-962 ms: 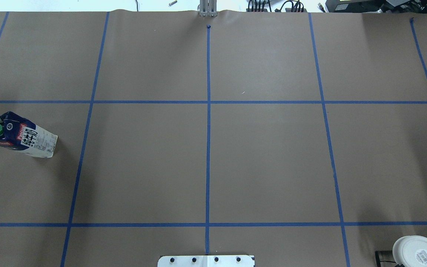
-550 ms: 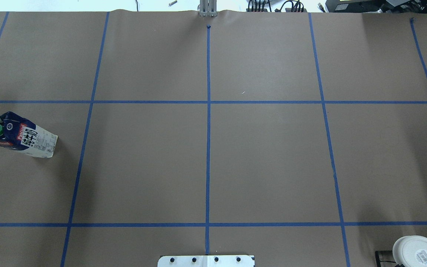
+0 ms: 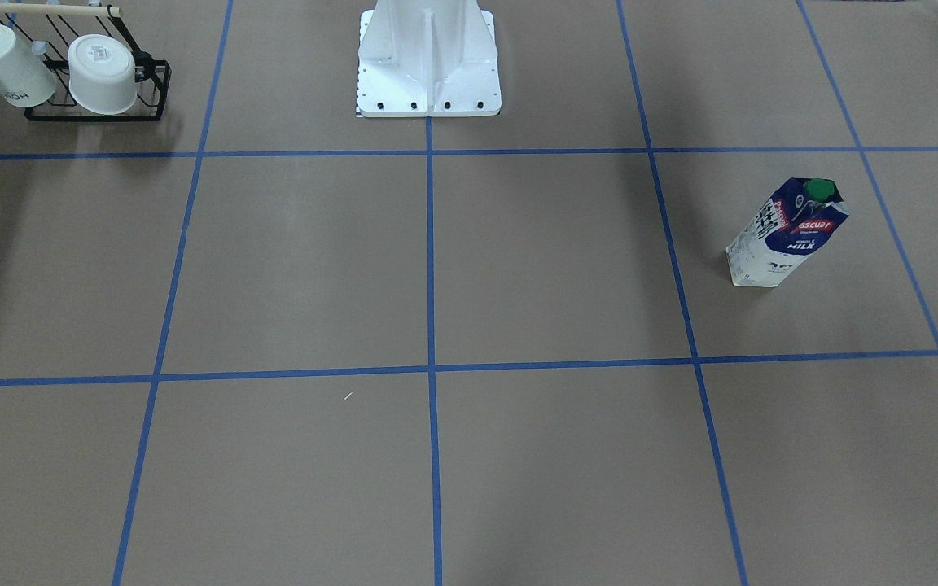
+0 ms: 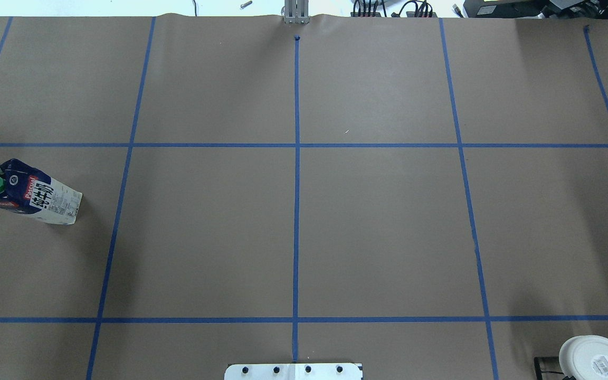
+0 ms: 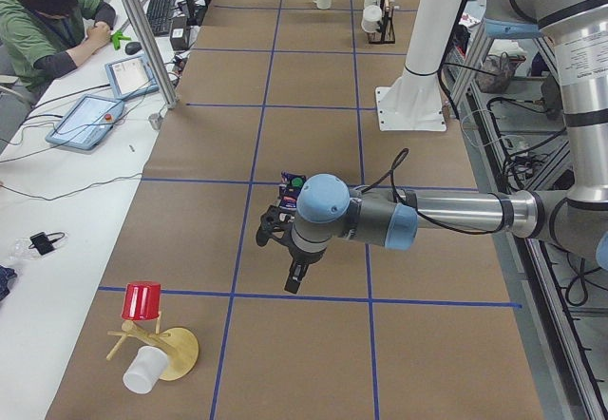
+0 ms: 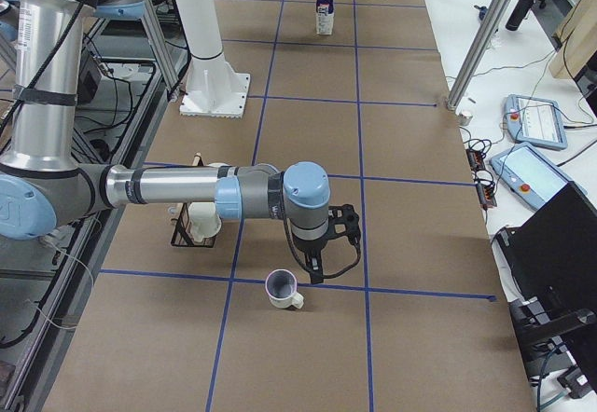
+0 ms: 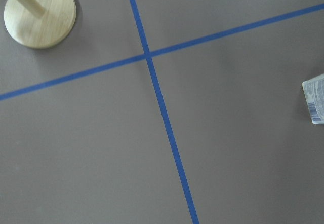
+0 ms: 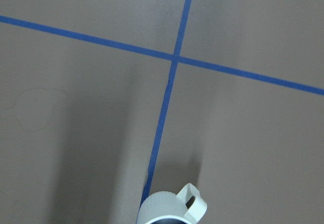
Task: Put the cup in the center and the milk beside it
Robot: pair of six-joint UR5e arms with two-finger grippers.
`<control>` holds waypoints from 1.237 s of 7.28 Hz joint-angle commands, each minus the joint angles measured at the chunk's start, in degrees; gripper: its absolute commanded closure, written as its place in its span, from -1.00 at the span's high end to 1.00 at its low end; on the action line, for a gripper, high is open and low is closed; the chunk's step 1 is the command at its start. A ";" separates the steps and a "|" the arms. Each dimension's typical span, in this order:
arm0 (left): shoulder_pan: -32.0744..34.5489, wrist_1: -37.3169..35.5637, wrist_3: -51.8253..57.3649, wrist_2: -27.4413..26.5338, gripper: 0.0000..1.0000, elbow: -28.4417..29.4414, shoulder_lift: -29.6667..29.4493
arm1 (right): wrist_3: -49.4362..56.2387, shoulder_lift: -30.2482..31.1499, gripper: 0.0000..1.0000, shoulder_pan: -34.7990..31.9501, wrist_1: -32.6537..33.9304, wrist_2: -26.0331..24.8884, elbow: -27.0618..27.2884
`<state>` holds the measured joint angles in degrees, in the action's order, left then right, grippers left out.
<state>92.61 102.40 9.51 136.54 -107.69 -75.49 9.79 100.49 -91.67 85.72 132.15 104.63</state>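
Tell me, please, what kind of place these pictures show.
Probably a robotics laboratory. A long table covered in brown paper carries a grid of blue tape, the robot's grey-and-blue left arm reaches over it, and a white side bench holds touchscreen control pendants near a seated person in green.

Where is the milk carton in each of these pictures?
Front-facing: carton right of middle.
Overhead: carton at left edge.
Exterior left: carton mid-picture, mostly behind the left arm.
Exterior right: carton at top, far end.
Left wrist: carton corner at right edge.
Right wrist: not in it.
Shared landmark: white robot base.
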 commanded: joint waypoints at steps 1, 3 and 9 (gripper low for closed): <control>0.11 3.66 -0.97 -0.14 0.98 0.82 -4.73 | -0.12 -0.12 1.00 0.00 -13.60 0.64 -3.70; 0.29 4.38 -2.48 -0.05 0.98 0.99 -4.58 | 0.67 1.55 1.00 0.00 -19.52 6.07 -6.26; 0.29 4.74 -2.48 -0.05 0.98 -0.23 -4.50 | -2.40 10.17 0.95 5.61 -21.29 -1.61 -8.56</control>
<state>92.90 107.13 6.96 136.53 -107.73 -79.92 7.47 110.35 -88.34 64.37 133.37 96.73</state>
